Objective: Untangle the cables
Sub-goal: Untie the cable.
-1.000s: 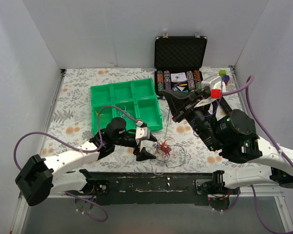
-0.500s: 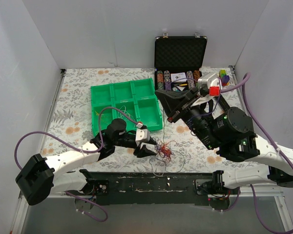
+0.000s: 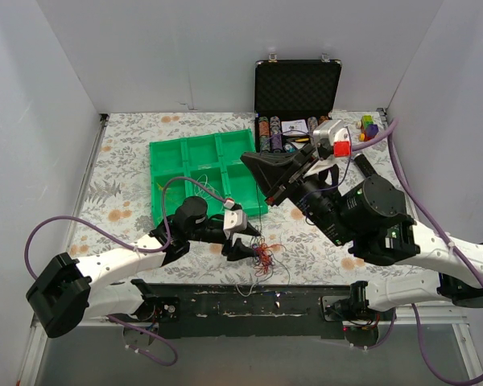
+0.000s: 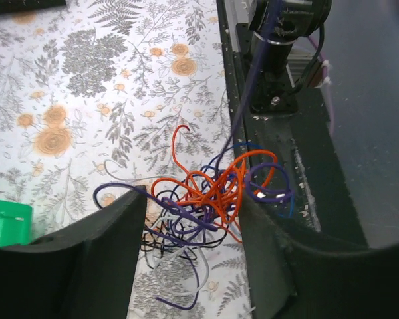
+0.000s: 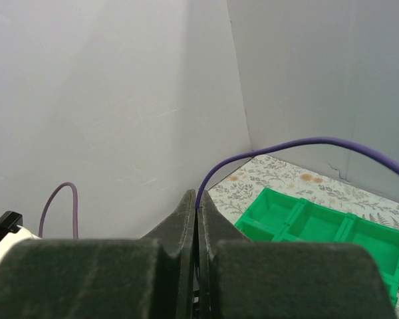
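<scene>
The cables [image 3: 263, 256] hang in a small tangle of orange, red, purple-blue, black and white wires near the table's front edge. My left gripper [image 3: 240, 238] sits low beside them. In the left wrist view the tangle [image 4: 209, 196] lies partly between the fingers of that open gripper [image 4: 193, 199], hanging above the cloth. One purple-blue strand [image 4: 249, 93] runs taut up out of the bundle. My right gripper [image 3: 248, 159] hangs high over the green tray, shut on a thin purple-blue cable [image 5: 266, 149] that arcs out from its tips [image 5: 197, 199].
A green compartment tray [image 3: 154, 173] stands left of centre. An open black case [image 3: 296, 88] with chips is at the back, and coloured blocks [image 3: 369, 126] lie beside it. A black rail [image 3: 249, 297] and the arm base [image 4: 286, 26] border the tangle on the near side.
My right gripper has swung left and upward with its cable. The tangle has shifted slightly left. The left fingers have narrowed somewhat around the bundle.
</scene>
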Tool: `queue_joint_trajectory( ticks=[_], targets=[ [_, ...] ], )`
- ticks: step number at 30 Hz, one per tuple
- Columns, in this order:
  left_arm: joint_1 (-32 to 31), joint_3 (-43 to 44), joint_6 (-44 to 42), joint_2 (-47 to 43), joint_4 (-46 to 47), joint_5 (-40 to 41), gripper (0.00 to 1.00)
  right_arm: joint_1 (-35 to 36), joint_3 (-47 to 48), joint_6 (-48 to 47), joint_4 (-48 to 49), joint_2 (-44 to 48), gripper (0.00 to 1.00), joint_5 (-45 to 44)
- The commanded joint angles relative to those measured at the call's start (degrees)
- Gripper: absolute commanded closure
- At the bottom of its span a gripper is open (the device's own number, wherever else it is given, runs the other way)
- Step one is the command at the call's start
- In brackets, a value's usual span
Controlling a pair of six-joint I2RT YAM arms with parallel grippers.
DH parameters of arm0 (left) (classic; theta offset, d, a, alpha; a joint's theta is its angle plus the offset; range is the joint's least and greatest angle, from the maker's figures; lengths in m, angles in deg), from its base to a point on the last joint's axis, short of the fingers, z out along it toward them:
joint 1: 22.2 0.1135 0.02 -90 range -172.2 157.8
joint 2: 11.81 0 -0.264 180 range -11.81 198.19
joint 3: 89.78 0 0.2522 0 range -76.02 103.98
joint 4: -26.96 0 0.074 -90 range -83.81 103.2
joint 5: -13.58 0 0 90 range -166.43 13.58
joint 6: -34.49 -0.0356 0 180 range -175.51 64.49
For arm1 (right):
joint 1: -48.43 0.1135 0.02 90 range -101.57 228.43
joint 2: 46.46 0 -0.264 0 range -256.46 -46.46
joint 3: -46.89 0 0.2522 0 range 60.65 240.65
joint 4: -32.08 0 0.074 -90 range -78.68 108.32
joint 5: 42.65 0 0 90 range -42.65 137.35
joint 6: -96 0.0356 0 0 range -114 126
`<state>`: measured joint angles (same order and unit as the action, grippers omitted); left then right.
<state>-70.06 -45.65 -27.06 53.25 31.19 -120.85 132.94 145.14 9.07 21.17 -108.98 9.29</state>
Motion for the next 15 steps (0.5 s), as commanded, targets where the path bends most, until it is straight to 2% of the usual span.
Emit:
queue_joint_trajectory(
  ticks=[1,4,7,15],
  targets=[
    [-0.31,-0.14,0.47,-1.33,-0.06,-2.07,0.55,0.39,3.49,1.15,2.42,-0.76,0.99,1.41],
    [-0.31,-0.13,-2.60,-1.69,-3.22,-3.47,0.83,0.39,3.75,0.27,2.42,-0.58,0.99,0.80],
    [-0.31,-0.84,-4.89,-2.30,-5.25,-3.83,1.00,0.39,3.93,-0.78,2.68,0.47,0.99,-0.08],
    [-0.31,-0.40,-8.13,-2.57,-7.79,-5.15,1.00,0.39,5.33,-2.81,2.51,1.79,0.99,-1.83]
  ],
)
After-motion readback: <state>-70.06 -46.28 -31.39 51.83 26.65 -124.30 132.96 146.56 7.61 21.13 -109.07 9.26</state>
